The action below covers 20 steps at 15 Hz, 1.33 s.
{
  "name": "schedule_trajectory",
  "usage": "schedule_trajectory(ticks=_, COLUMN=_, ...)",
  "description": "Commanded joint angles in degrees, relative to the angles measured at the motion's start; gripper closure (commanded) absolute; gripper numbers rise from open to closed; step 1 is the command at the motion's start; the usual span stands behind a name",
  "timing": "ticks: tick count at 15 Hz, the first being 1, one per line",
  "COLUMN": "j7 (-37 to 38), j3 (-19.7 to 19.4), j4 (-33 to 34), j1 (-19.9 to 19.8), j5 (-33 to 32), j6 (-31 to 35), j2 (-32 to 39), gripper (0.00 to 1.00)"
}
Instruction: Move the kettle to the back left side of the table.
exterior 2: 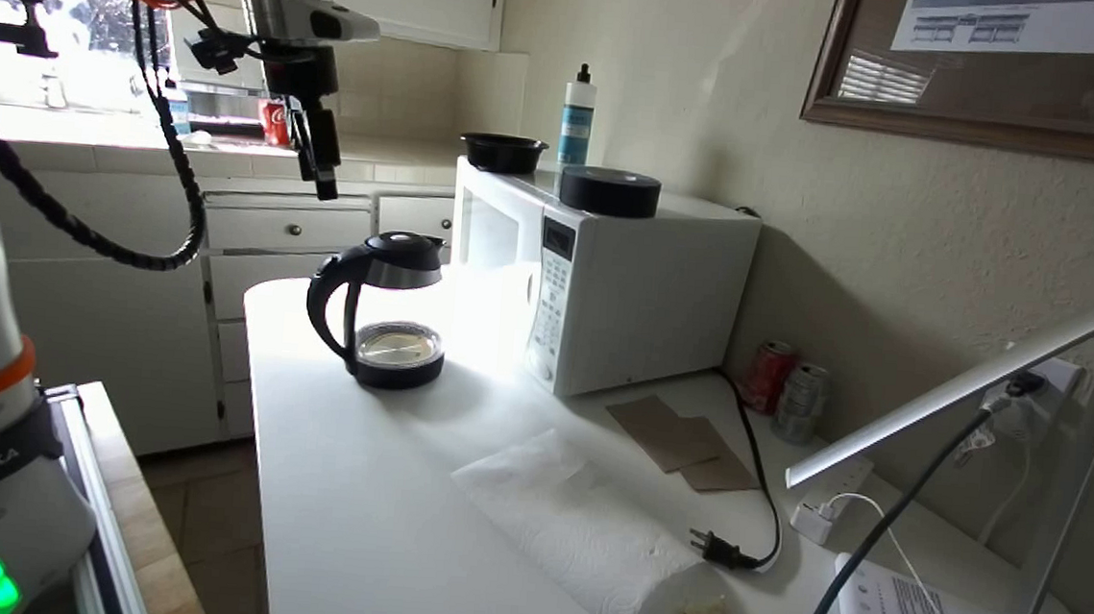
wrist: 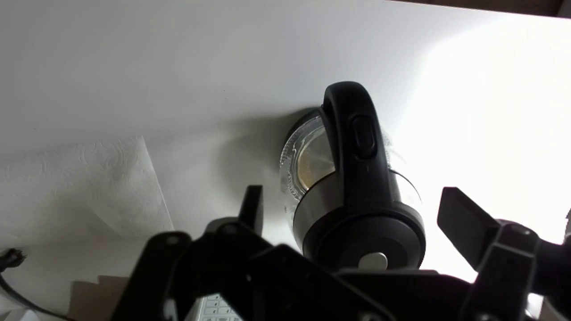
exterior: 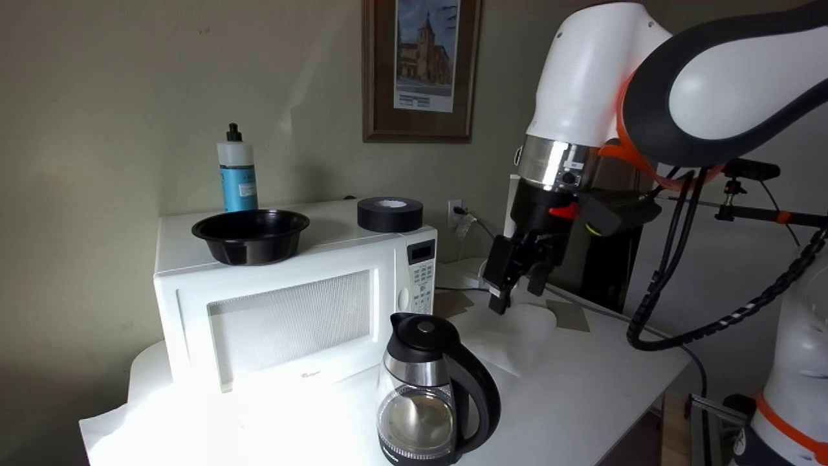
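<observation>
The kettle stands upright on the white table, in front of the microwave, in both exterior views. It has a clear glass body, metallic band, black lid and black handle. The handle points away from the microwave. My gripper is open, holds nothing, and hangs in the air higher than the kettle; it also shows in an exterior view. In the wrist view the open fingers appear on either side of the kettle's lid and band, apart from it. The gripper body hides part of the lid.
A white microwave stands against the wall, bearing a black bowl, a black tape roll and a blue bottle. A paper towel, brown cards, cans, a plug cord and a lamp are on the table.
</observation>
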Motion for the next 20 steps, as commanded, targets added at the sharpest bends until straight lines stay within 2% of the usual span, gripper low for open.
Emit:
schedule_trajectory(ticks=1, j7=1.53, j3=0.21, j4=0.08, j1=0.67, j5=-0.59, j6=0.05, j2=1.36, gripper=0.0)
schedule_trajectory(ticks=4, j7=2.03, j3=0.34, j4=0.22, j1=0.59, j5=-0.66, j6=0.88, j2=3.62, gripper=0.0)
schedule_trajectory(ticks=5, j7=-1.76, j3=-1.19, j4=0.73, j1=1.89, j5=0.73, j6=3.37, j2=7.17, gripper=0.0)
schedule_trajectory(ticks=6, j7=-2.0, j3=-0.96, j4=0.67, j1=1.43, j5=0.25, j6=5.53, j2=8.45, gripper=0.0)
schedule_trajectory(ticks=9, j7=-9.86, j3=-5.71, j4=2.99, j1=2.9, j5=2.3, j6=10.41, j2=15.98, gripper=0.0)
schedule_trajectory(ticks=11, j7=-14.26, j3=-8.73, j4=5.92, j1=3.77, j5=3.67, j6=8.01, j2=21.32, gripper=0.0)
schedule_trajectory(ticks=14, j7=-15.85, j3=-10.03, j4=9.88, j1=4.31, j5=5.65, j6=3.41, j2=27.35, gripper=0.0)
schedule_trajectory(ticks=17, j7=-15.51, j3=-9.66, j4=13.28, j1=4.47, j5=8.21, j6=0.4, j2=32.28, gripper=0.02)
schedule_trajectory(ticks=20, j7=-14.81, j3=-9.31, j4=15.79, j1=4.36, j5=10.02, j6=0.99, j2=35.85, gripper=0.03)
